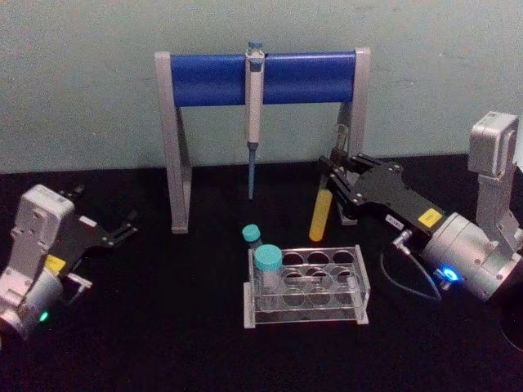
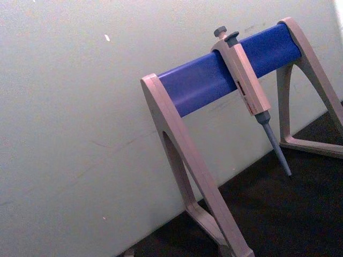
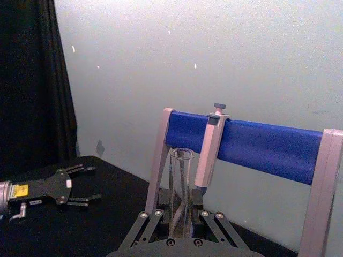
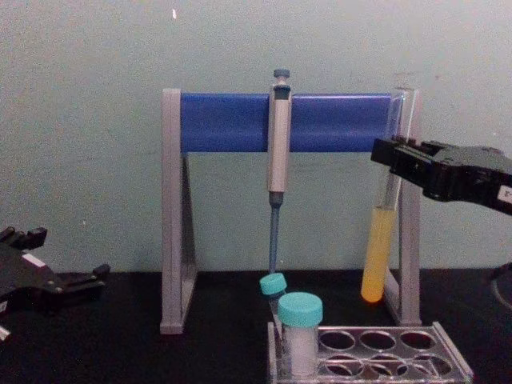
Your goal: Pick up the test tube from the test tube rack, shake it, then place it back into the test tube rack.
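— Where the right gripper (image 1: pixel 331 181) is shut, what is held?
— The test tube (image 1: pixel 320 214) is clamped near its top, nearly upright, yellow liquid in its lower part. It is held in the air just beyond the rack's (image 1: pixel 306 317) far edge, before the stand's (image 1: pixel 178 163) right leg.
— And the left gripper (image 1: pixel 122 225)?
— It is seen low at the far left, jaws spread wide, nothing gripped.

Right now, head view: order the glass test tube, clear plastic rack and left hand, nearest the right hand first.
1. The tall clear glass test tube, gripped by the right hand.
2. The low clear plastic rack, in front, below.
3. The left hand, far left.
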`<move>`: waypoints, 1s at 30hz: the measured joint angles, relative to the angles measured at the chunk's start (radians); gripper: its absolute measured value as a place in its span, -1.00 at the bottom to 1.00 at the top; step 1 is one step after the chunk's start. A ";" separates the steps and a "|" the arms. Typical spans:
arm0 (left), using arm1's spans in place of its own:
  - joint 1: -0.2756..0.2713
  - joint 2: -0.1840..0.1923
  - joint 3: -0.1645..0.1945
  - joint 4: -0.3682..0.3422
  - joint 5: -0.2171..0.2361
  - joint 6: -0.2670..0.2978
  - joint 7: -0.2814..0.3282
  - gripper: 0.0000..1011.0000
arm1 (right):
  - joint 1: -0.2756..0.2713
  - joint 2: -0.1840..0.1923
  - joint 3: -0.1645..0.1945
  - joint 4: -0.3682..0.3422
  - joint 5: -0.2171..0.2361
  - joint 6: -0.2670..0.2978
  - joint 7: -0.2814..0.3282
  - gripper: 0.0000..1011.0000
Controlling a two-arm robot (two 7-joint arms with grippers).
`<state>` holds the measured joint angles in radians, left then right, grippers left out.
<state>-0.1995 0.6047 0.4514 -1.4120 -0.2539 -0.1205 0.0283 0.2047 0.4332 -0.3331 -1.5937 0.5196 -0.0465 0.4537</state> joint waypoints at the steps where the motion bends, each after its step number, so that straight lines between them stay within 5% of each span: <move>1: 0.000 0.000 0.000 0.000 0.000 0.000 0.000 0.98 | -0.001 0.001 0.000 -0.001 0.001 0.000 0.000 -0.54; 13: 0.000 0.000 0.000 0.000 0.000 0.000 0.000 0.98 | -0.011 0.014 -0.006 -0.011 0.013 -0.001 0.025 -0.54; 30: 0.000 0.000 0.000 0.000 0.000 0.000 0.000 0.98 | -0.023 0.081 -0.059 -0.035 0.056 -0.029 0.151 -0.54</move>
<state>-0.1995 0.6047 0.4514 -1.4120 -0.2539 -0.1205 0.0283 0.1822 0.5146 -0.3925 -1.6288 0.5760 -0.0750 0.6047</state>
